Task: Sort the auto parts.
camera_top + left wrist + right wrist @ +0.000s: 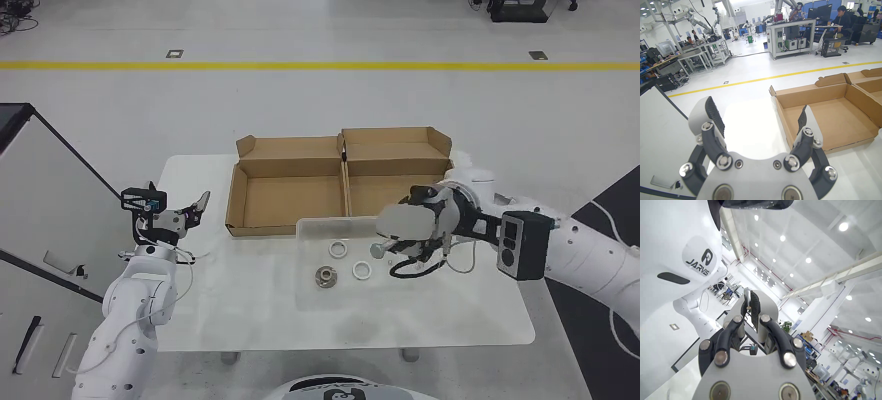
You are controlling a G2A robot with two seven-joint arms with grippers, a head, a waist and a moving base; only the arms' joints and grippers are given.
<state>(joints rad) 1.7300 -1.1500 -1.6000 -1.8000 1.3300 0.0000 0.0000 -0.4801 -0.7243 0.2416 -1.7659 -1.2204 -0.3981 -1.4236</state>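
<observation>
A clear tray (312, 223) lies in the middle of the table. It holds two white rings (339, 248) (361, 270) and a round metal part (324, 276). My right gripper (380, 247) hovers over the tray's right side, turned upward. In the right wrist view my right gripper (750, 301) is shut on a short threaded bolt (748, 297). My left gripper (190, 212) is at the table's left edge, open and holding nothing, and in its own wrist view the left gripper (757, 108) faces past the left side of the left cardboard box (829, 121).
Two open cardboard boxes (285, 200) (395, 165) stand side by side behind the tray. A slanted white board (45, 200) stands left of the table. The front of the white table (300, 320) is bare.
</observation>
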